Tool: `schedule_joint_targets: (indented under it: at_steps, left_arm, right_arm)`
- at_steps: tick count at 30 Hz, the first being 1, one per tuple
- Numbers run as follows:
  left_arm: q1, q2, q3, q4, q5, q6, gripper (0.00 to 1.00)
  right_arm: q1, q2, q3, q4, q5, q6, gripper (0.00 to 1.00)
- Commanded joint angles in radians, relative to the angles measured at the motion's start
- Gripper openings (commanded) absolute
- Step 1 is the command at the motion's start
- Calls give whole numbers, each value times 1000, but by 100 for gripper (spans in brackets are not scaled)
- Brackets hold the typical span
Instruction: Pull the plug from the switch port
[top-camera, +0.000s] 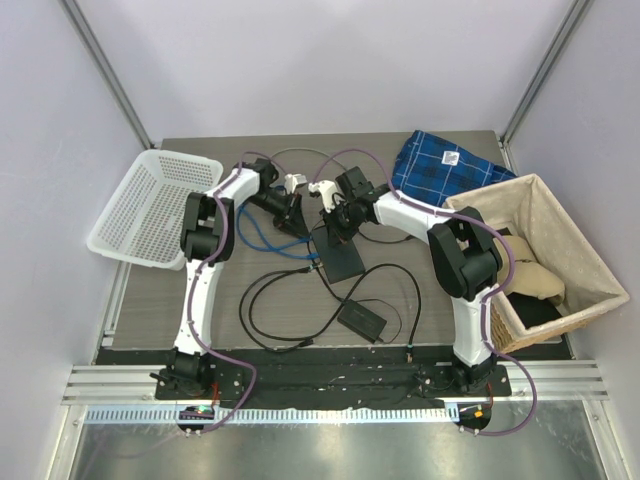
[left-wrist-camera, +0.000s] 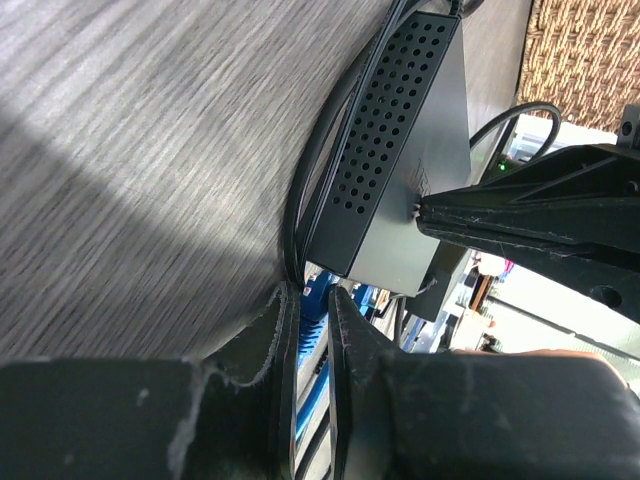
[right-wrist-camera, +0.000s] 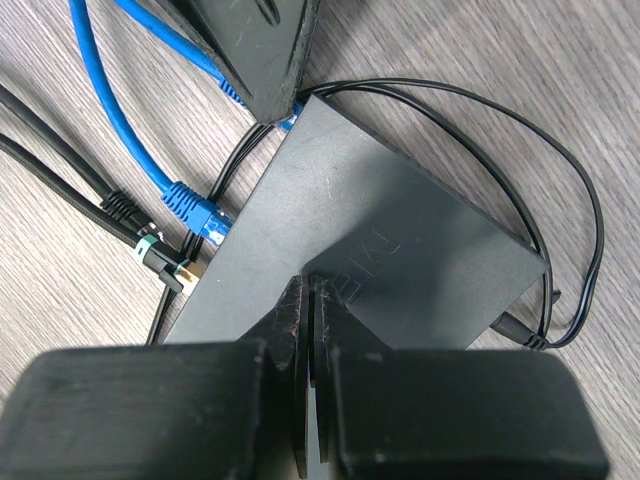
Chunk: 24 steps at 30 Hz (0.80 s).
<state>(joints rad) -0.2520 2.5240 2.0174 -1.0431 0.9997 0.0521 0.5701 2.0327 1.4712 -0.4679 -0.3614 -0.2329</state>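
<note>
The switch (top-camera: 338, 258) is a flat dark grey box lying mid-table; its ports run along the left edge in the right wrist view. My left gripper (left-wrist-camera: 312, 292) is shut on a blue plug (left-wrist-camera: 313, 328) at the corner of the switch (right-wrist-camera: 360, 230), where the plug (right-wrist-camera: 289, 119) still sits in the box. The port itself is hidden behind it. My right gripper (right-wrist-camera: 310, 288) is shut and empty, its tips pressed down on the switch's top. In the left wrist view the box's perforated side (left-wrist-camera: 385, 140) faces me.
A second blue plug (right-wrist-camera: 197, 216) and black cables (right-wrist-camera: 150, 250) also enter the port edge. A black power brick (top-camera: 362, 318) and looped cords lie nearer the bases. A white basket (top-camera: 150, 205) stands left, a wicker basket (top-camera: 560, 215) right, blue cloth (top-camera: 445, 165) behind.
</note>
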Motion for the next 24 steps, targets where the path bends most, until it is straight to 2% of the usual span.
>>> schedule_joint_targets:
  at_steps: [1,6,9,13,16,18,24]
  left_arm:
    - [-40,15,3,-1,-50,5,0]
    - [-15,62,122,-51,-45,48,0]
    - [-15,49,90,-51,-43,61,0]
    - [-16,15,-41,-8,-21,55,0]
    - [-16,-5,-68,-8,11,75,0]
    - [-16,-4,-48,-32,19,109,0]
    - [-16,59,148,-132,37,170,0]
  right_arm:
    - [14,110,-26,-57,81,-12,1]
    - [14,109,-35,-60,84,-22,1]
    - [14,104,-41,-58,88,-26,1]
    - [14,100,-49,-58,93,-29,1]
    - [14,98,-51,-60,93,-31,1]
    - [14,101,-52,-58,91,-28,1]
    - [13,107,-42,-60,95,-31,1]
